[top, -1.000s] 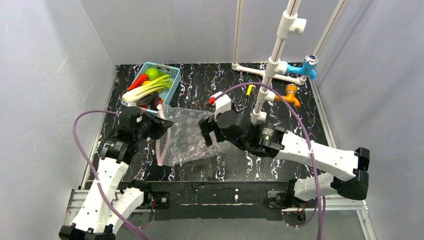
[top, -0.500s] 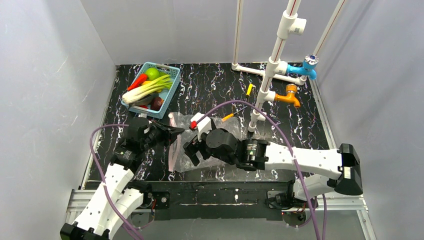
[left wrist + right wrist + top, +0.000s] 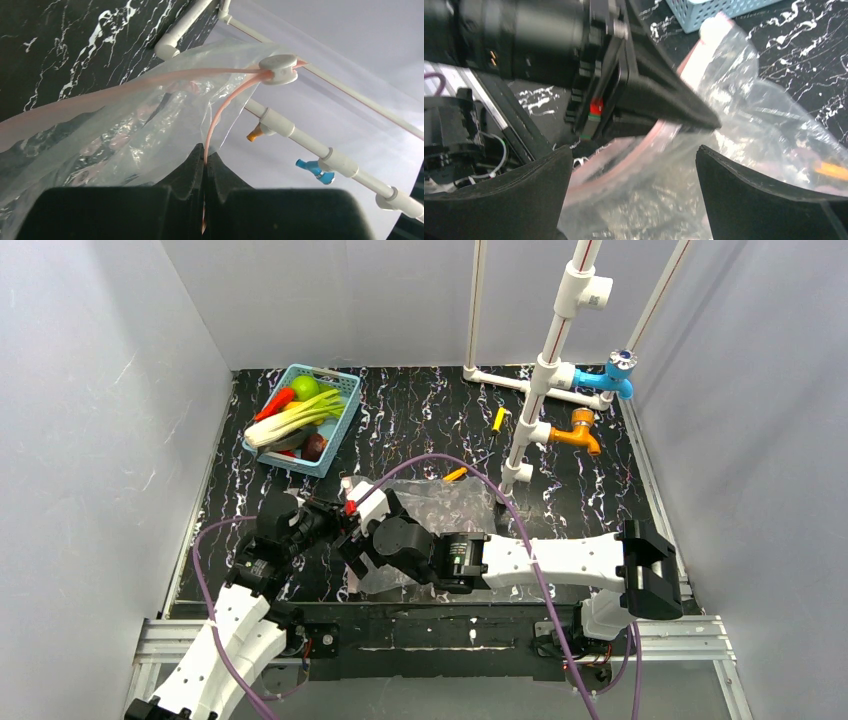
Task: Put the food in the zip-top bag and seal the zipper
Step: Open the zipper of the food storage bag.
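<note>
Left gripper (image 3: 205,154) is pinching the pink zipper (image 3: 150,80) of the zip-top bag (image 3: 455,508), near-centre on the table (image 3: 420,420). Right gripper (image 3: 634,150) is hanging spread wide just beside it, at the bag mouth. Food (image 3: 295,418) is sitting in the blue basket (image 3: 350,410), far left.

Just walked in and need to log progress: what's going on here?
The left gripper is pinched shut on the zipper of the clear zip-top bag, holding that edge. The right gripper, open, hovers at the bag's mouth. The food lies in the blue basket; nothing is bagged yet.
</note>
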